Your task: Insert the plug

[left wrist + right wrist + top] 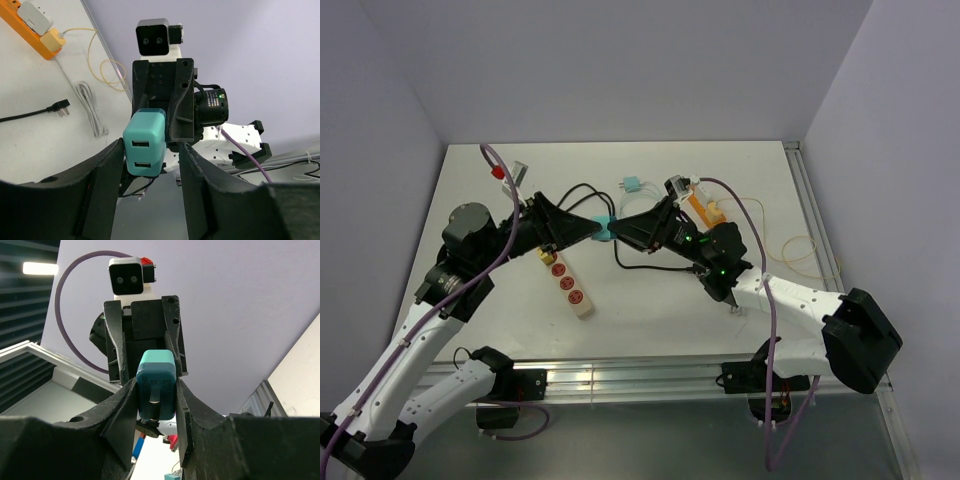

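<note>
one boxy teal two-port plug (145, 145)

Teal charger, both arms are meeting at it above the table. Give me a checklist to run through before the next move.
1. Right end effector clamped on the charger: ok, both fingers press its sides.
2. Left end effector closed on it: not ok, there is a gap at one finger.
3. Prong clear of the fingers: ok in the right wrist view.
4. White strip sockets free: not all, a yellow plug sits in one; its far end is hidden under the left arm.
5. Charger lined up over the strip: not ok, it is held off to one side.
</note>
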{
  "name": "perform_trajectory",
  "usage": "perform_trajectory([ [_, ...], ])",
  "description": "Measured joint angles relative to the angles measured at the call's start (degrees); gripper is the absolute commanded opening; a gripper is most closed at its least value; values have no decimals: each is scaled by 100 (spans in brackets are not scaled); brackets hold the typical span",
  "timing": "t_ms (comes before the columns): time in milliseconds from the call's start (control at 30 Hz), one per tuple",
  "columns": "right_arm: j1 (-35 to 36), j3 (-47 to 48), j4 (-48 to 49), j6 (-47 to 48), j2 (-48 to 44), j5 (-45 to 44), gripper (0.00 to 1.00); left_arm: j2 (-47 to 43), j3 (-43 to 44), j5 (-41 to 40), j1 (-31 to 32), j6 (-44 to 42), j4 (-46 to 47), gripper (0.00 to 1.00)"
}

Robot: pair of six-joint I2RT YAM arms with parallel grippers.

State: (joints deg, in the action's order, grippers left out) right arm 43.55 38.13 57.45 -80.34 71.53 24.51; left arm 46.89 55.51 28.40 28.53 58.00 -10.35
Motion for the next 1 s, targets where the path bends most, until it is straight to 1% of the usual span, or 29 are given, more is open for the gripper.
perform_trajectory([
  [267,9,4,118,-103,61,4,0,9,0,87,0,17,26,50],
  [533,15,13,369,-190,188,13,0,63,0,223,0,37,118,49],
  [633,20,17,409,-234,214,13,0,72,0,234,0,39,116,46],
  [667,20,17,428,-238,214,17,0,72,0,238,0,44,118,42],
  [733,20,22,463,-256,214,26,0,72,-2,240,0,48,122,40],
  [933,20,31,597,-273,269,42,0,72,-2,232,-7,146,131,22],
  [967,20,44,608,-273,291,42,0,74,-2,225,-11,149,131,12],
  [1000,20,57,621,-273,313,46,0,79,-2,221,-17,149,133,6],
])
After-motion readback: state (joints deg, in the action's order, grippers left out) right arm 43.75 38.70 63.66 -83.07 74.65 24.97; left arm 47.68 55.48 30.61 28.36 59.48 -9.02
